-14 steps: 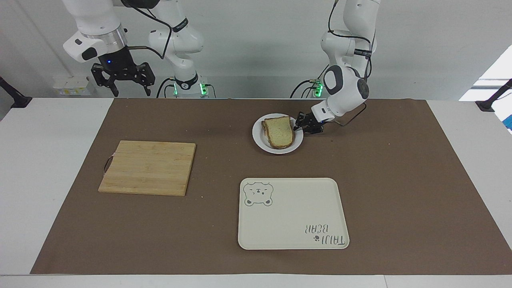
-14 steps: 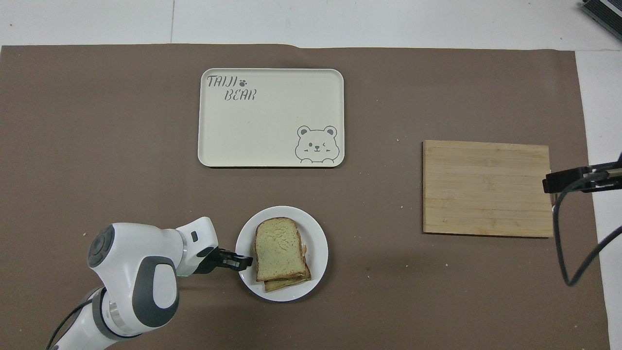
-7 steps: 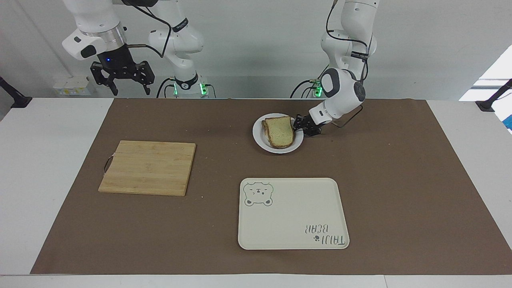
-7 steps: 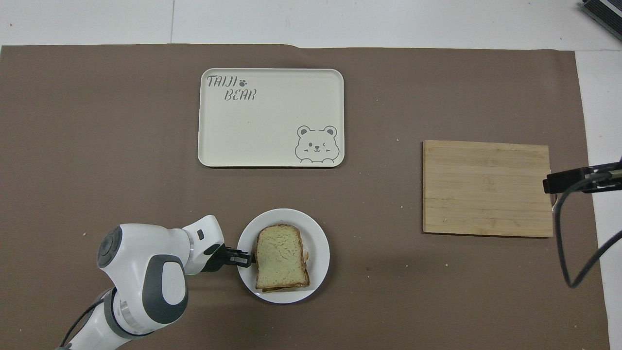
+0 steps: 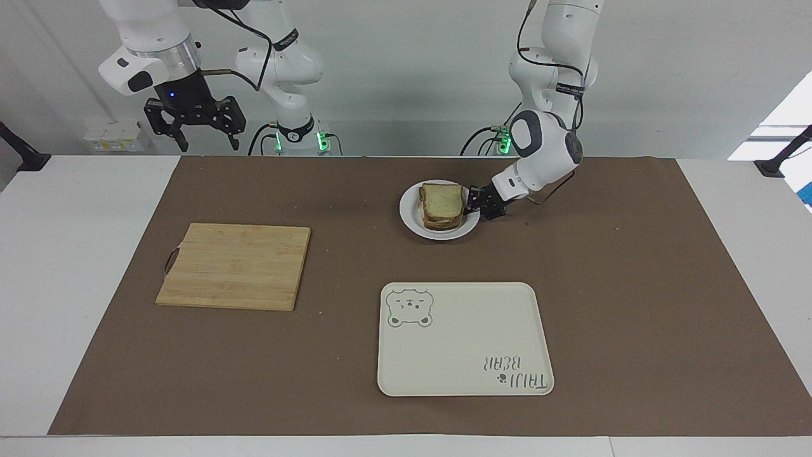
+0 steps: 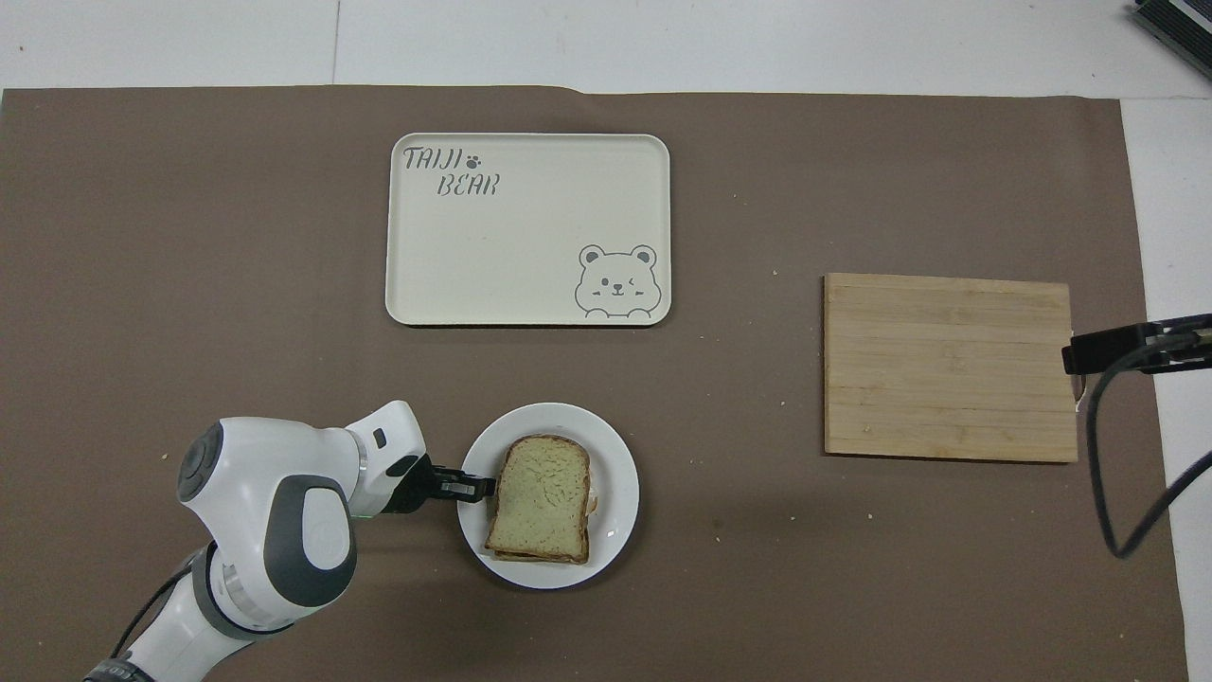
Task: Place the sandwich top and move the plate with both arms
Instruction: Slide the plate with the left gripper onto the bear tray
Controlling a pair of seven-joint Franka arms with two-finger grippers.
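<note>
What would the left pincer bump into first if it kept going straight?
Probably the bread. The left pincer is shut on the plate rim and points across it, straight at the bread's edge.

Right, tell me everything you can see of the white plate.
The plate is small, round, glossy white, like ceramic, with a shallow raised rim. It lies flat on the brown mat, nearer to the robots than the bear tray. A stacked sandwich sits on it, plain bread on top. The left claw, shut, grips its rim at the left arm's end.
</note>
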